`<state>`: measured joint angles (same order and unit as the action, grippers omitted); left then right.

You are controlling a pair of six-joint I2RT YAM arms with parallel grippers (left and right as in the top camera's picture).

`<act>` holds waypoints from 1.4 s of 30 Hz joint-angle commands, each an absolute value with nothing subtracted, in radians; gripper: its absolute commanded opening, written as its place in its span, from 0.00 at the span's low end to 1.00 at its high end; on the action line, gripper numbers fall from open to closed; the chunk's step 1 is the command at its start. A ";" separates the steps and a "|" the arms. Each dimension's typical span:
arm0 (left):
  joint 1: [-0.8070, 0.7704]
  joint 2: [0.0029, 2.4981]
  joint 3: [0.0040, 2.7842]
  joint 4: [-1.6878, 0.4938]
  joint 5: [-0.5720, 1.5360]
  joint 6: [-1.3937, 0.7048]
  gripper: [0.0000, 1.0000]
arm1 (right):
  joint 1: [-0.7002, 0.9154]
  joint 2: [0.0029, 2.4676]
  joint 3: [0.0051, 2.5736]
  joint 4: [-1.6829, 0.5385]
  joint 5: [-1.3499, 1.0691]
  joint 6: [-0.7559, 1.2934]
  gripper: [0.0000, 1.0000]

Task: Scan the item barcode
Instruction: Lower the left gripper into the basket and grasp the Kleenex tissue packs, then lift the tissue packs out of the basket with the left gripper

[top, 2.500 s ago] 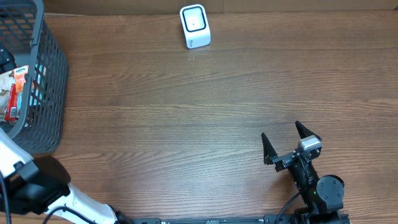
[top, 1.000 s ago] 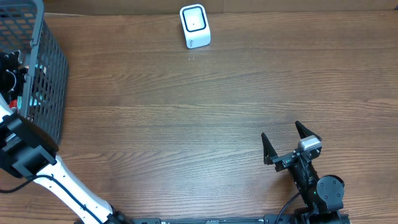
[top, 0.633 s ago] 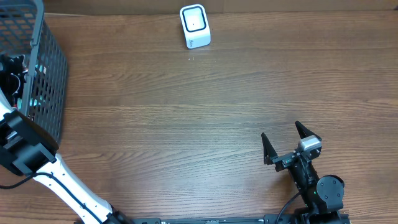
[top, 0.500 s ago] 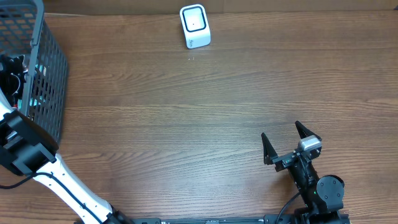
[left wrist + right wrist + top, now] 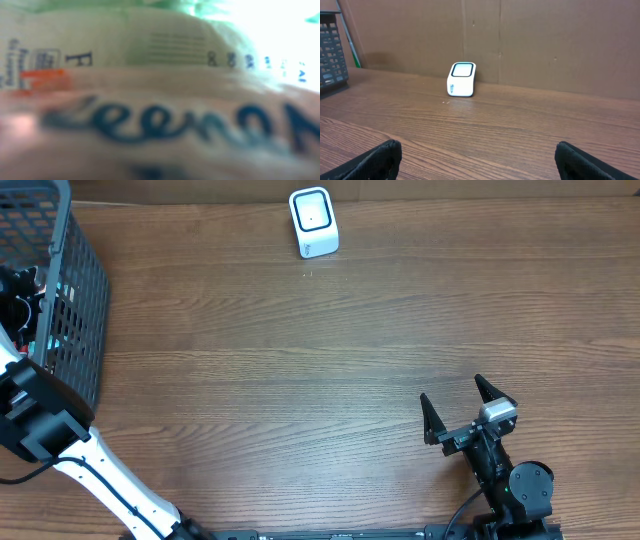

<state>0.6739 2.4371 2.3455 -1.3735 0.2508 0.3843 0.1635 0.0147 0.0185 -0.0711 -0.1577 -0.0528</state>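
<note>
A soft package [image 5: 160,125] with dark blue lettering and a pale printed label fills the left wrist view, blurred and very close. No barcode can be made out on it. My left gripper [image 5: 18,290] reaches down inside the grey mesh basket [image 5: 78,300] at the far left; its fingers are hidden, so a hold on the package does not show. The white scanner [image 5: 313,222] stands at the back of the table, also in the right wrist view [image 5: 461,79]. My right gripper [image 5: 458,405] rests open and empty at the front right, its midpoint [image 5: 480,160] over bare wood.
The basket's corner [image 5: 331,50] shows at the left of the right wrist view. A brown cardboard wall [image 5: 545,40] runs behind the table. The wooden tabletop [image 5: 300,370] lies between basket, scanner and right arm.
The left arm has come down from above into the basket, covering the packages there. Over the last second it has barely shifted. The right arm has not moved.
</note>
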 commanded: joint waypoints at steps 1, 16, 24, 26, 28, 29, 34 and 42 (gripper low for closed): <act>0.680 2.435 2.395 -1.390 0.263 0.350 0.33 | 0.162 0.004 0.008 -0.067 -0.159 -0.052 1.00; 0.680 2.207 2.462 -1.376 0.234 0.228 0.33 | 0.162 0.004 0.008 -0.067 -0.159 -0.052 1.00; 0.680 1.975 2.462 -1.360 0.191 0.139 0.33 | 0.162 0.004 0.008 -0.067 -0.159 -0.052 1.00; 0.680 1.913 2.462 -1.360 0.191 0.117 0.33 | 0.162 0.004 0.008 -0.067 -0.159 -0.052 1.00; 0.680 1.859 2.462 -1.365 0.192 0.092 0.33 | 0.162 0.004 0.008 -0.067 -0.159 -0.052 1.00; 0.680 1.839 2.462 -1.369 0.192 0.079 0.33 | 0.162 0.004 0.008 -0.067 -0.159 -0.052 1.00; 0.649 1.737 2.462 -1.410 0.192 0.022 0.33 | 0.162 0.004 0.008 -0.067 -0.159 -0.052 1.00; 0.475 1.678 2.462 -1.534 0.142 -0.006 0.34 | 0.162 0.004 0.008 -0.067 -0.159 -0.052 1.00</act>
